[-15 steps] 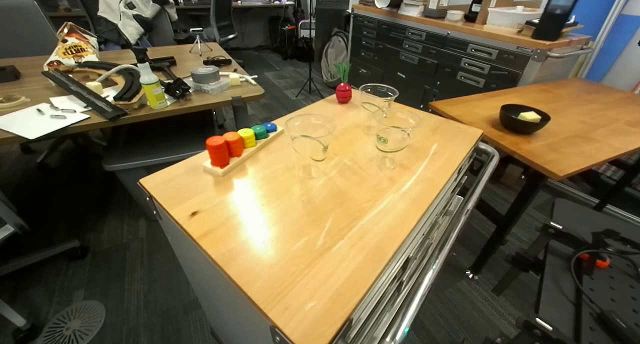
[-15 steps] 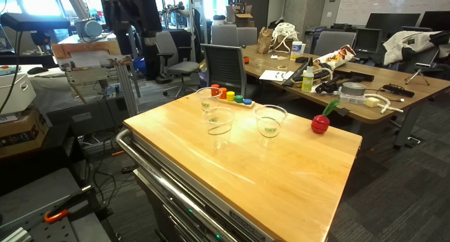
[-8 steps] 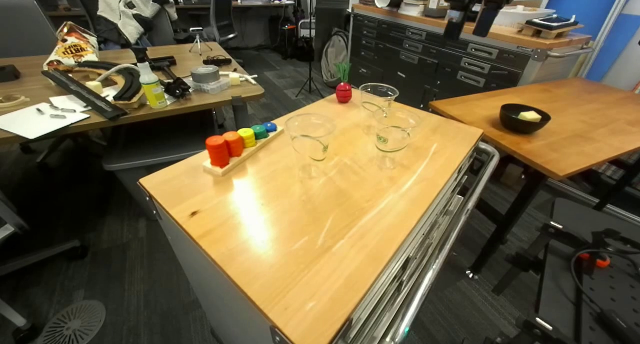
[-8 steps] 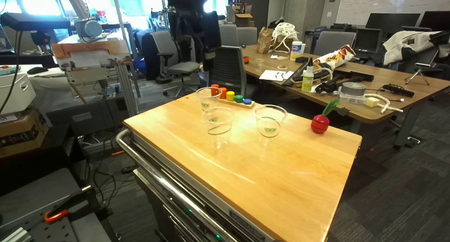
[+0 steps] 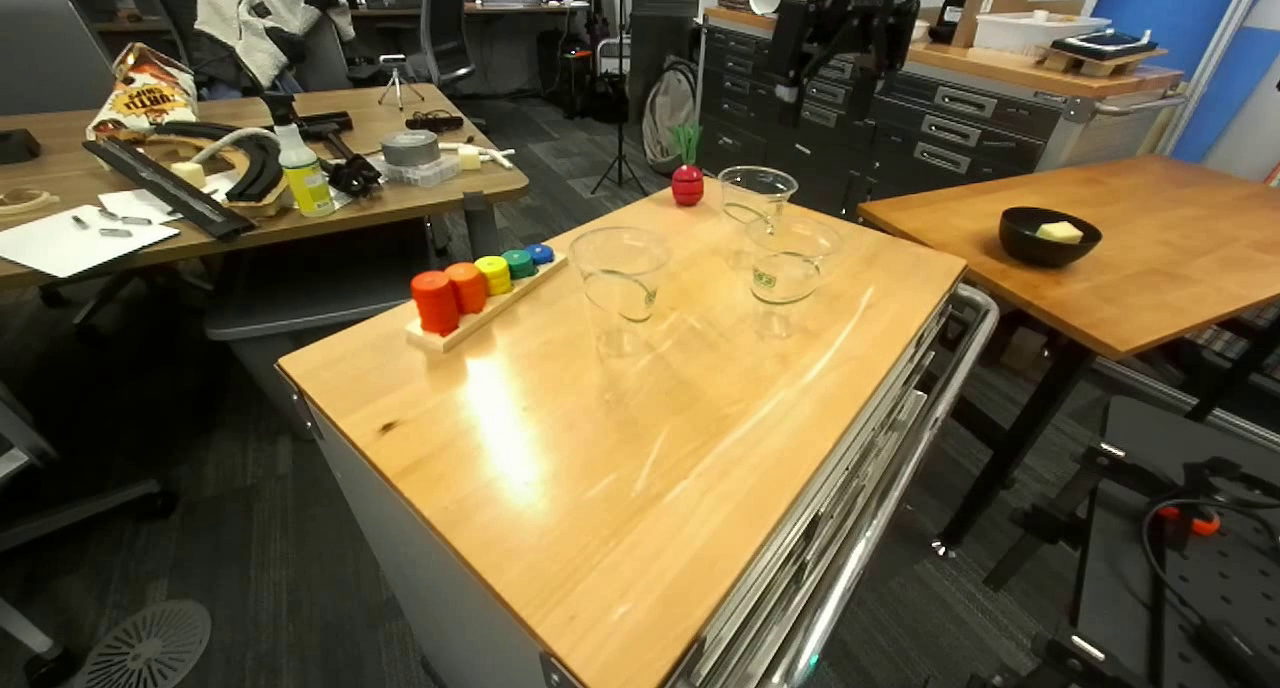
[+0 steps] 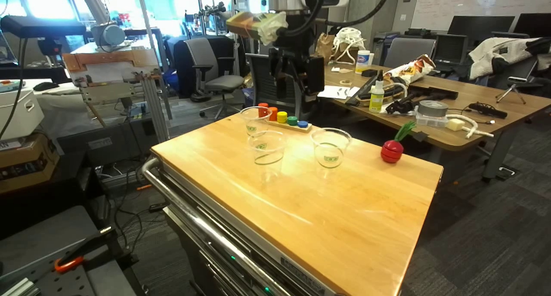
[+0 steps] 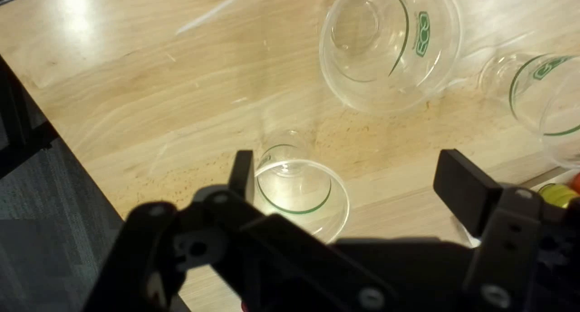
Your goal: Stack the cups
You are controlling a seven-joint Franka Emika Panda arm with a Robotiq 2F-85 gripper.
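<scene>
Plastic, by the look of it, and clear apart from green print: the radish-side tumbler (image 7: pixel 299 192), the rail-side tumbler (image 7: pixel 389 49) and the disc-side tumbler (image 7: pixel 534 99) each stand upright on the wooden desk (image 5: pixel 640 468), none nested in another. They are set, in that order, near the toy radish (image 6: pixel 392 152), nearest the metal handrail (image 6: pixel 202 224), and near the wooden disc stacker (image 5: pixel 505 301). Two overlap in each exterior view, but the wrist view shows all three apart.

So no stacking is done and the whole job is left: as I judge it, two tumblers must be gripped, carried and lowered into a third.

The jaws are spread wide and pinch nothing. Both exterior views put them well above the rims; in the wrist view the radish-side tumbler shows in the gap between them, nearer one jaw, which hides part of its rim. That makes it the likeliest first pick, and this looks like the approach. It appears off-centre in the gap, so some sideways correction would probably be wanted before going down.
</scene>
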